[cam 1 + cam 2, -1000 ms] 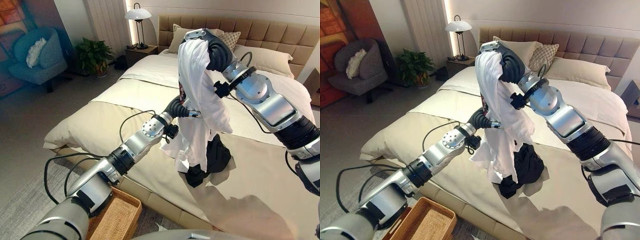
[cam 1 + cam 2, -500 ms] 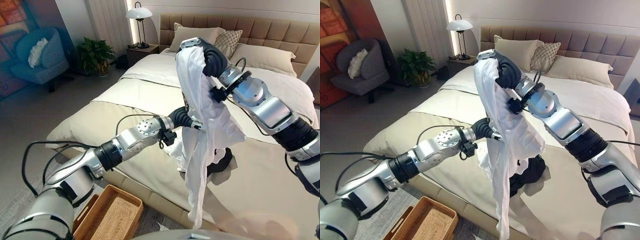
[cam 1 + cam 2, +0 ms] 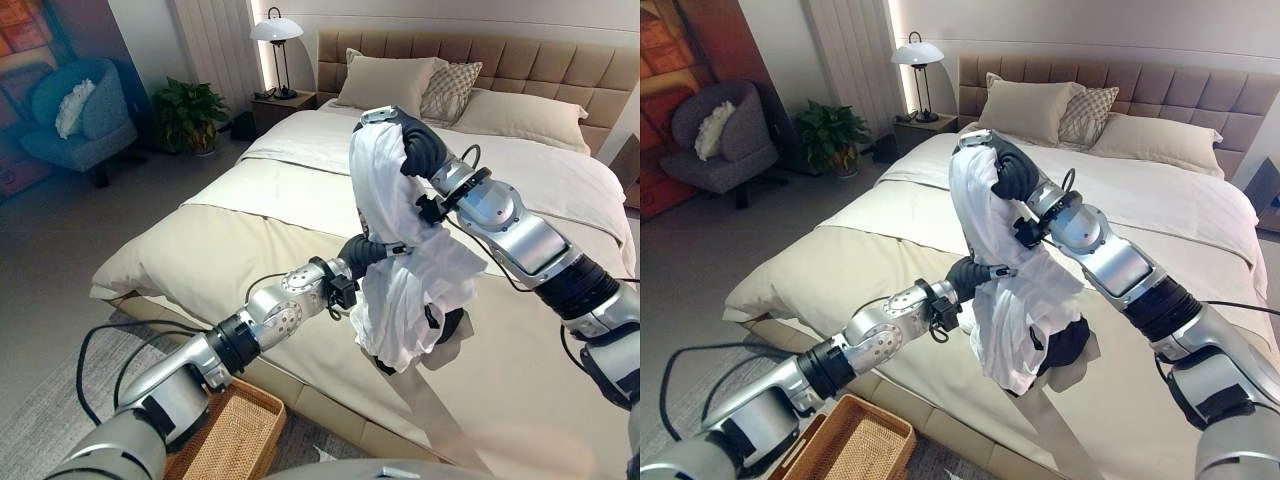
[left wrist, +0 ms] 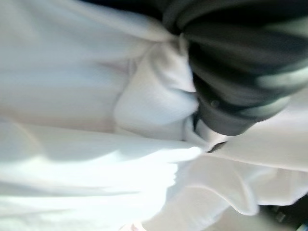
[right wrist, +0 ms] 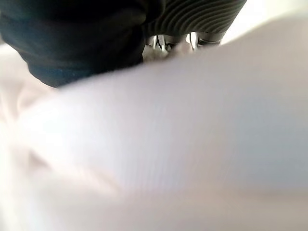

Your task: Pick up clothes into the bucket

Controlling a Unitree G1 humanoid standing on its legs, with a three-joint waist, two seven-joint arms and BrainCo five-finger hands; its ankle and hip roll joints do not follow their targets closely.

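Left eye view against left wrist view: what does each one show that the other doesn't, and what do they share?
The left eye view alone takes in the bed, the lamp, the armchair, the plant, the wicker basket on the floor and a dark garment on the bed. The left wrist view alone gives a close look at folds bunched against the left robot hand. Both show the white garment it grips, hanging from the right robot hand.

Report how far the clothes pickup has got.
Done: the white garment is lifted off the bed. In hand: the right hand holds its top up high, cloth draped over it, and the left hand is buried in its middle. Left: a dark garment lies on the bed, and nothing shows yet in the wicker basket on the floor below.
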